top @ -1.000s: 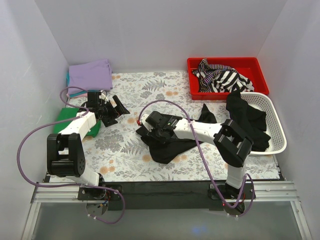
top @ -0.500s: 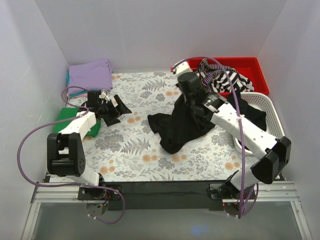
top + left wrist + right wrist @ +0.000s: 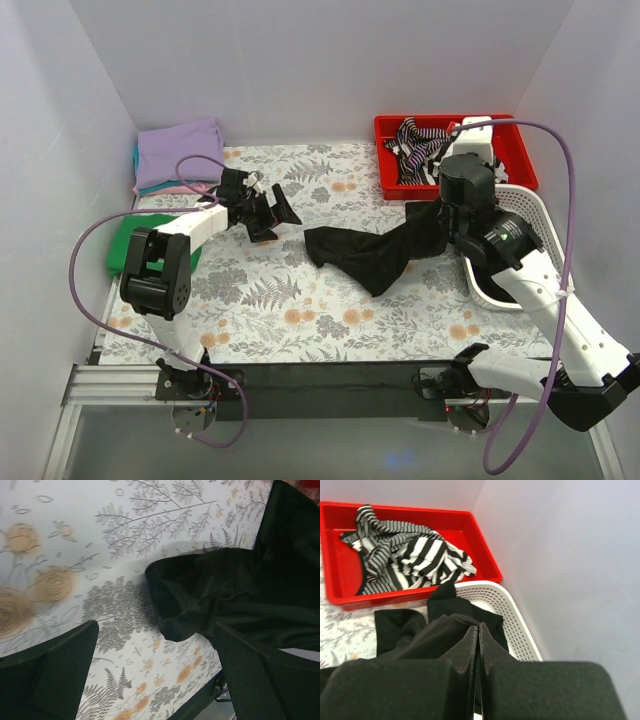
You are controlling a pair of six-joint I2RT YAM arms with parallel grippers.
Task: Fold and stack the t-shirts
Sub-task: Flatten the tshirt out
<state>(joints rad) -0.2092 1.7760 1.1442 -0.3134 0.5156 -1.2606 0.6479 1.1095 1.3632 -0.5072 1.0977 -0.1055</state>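
Right end effector (image 3: 441,214), clamped on the soft black fabric t-shirt (image 3: 368,256), has stretched it toward the bench's (image 3: 300,335) right edge for flattening. Left end effector (image 3: 272,214) gapes empty.

The worktop (image 3: 300,310) is white, printed all over with grey ferns and pale orange flowers. Across its middle stretches a plain black t-shirt (image 3: 365,255). In the far left corner a lavender t-shirt (image 3: 180,150) tops a teal t-shirt (image 3: 137,162) and a pink t-shirt (image 3: 180,190), both showing only as thin edges. A green t-shirt (image 3: 125,245) sits at the left edge. The red bin (image 3: 384,170) in the far right corner holds a striped cloth (image 3: 415,150), black and white. The basket (image 3: 530,205) at the right edge is white. The left pincer (image 3: 280,225) and right pincer (image 3: 479,645) are black, and the cables (image 3: 566,190) are purple.
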